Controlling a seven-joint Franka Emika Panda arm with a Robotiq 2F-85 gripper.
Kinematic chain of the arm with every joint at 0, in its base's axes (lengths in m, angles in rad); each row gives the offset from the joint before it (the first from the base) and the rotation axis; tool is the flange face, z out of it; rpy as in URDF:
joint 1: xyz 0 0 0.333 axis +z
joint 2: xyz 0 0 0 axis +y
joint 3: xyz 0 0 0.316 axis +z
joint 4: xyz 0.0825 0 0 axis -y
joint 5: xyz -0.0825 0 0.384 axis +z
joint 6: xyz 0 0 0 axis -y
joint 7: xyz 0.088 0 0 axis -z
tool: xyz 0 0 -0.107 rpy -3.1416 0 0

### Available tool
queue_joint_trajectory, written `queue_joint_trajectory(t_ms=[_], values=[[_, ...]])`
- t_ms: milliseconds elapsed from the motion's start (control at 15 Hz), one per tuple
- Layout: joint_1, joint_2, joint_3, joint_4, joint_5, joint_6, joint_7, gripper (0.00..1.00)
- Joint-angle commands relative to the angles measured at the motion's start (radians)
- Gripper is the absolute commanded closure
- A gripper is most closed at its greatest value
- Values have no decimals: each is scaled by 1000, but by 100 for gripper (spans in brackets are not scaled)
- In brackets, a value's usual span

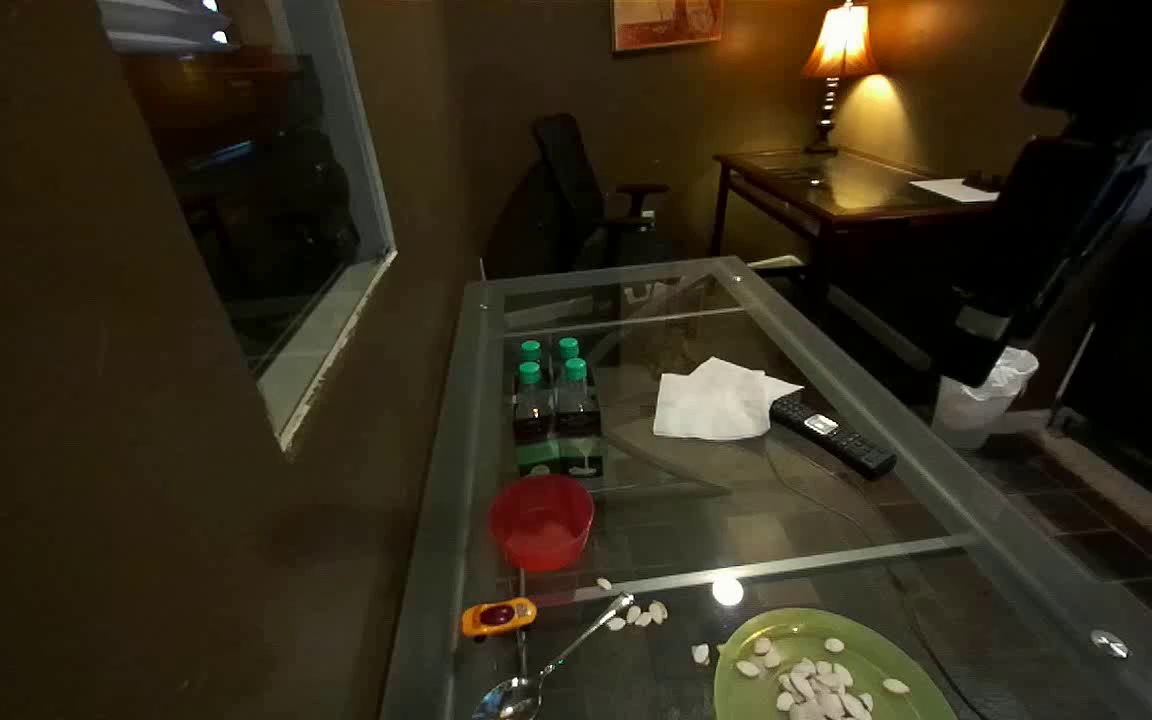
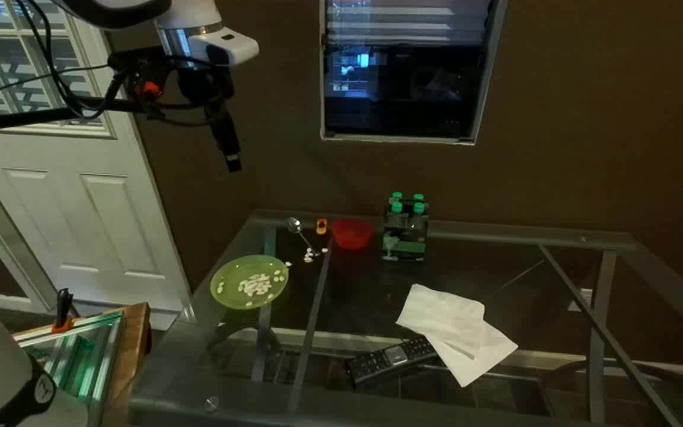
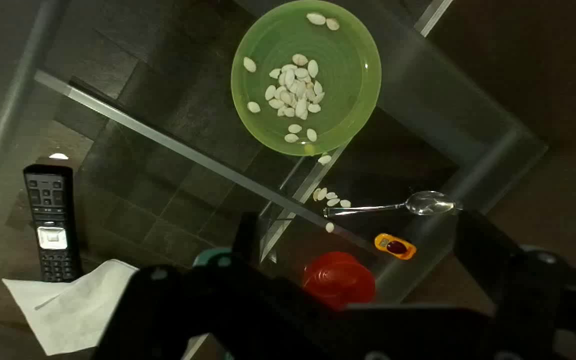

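Seeds (image 3: 298,89) lie on plate (image 3: 345,70); well below tool (image 3: 357,220).

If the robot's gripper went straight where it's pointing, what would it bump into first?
Probably the table, near the plate: in an exterior view, the gripper points mostly down. Depth is hard to judge, so it might touch the plate or the loose seeds first.

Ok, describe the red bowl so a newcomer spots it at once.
On the glass table stands a pack of green-capped bottles. Beside it, toward the spoon, sits the bowl: red all over, unlike the wider green plate.
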Motion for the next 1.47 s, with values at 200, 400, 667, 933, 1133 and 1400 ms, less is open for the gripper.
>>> queue_joint_trajectory(t_ms=[200,400,667,933,1133,1400], values=[[2,1,-2,2,-2,-2,2,0],[2,1,-2,2,-2,-2,1,0],[2,1,-2,2,-2,-2,1,0],[-25,61,39,17,-134,73,-40,0],[-59,133,34,32,-306,138,-101,0],[-21,290,6,40,-358,375,-238,0]])
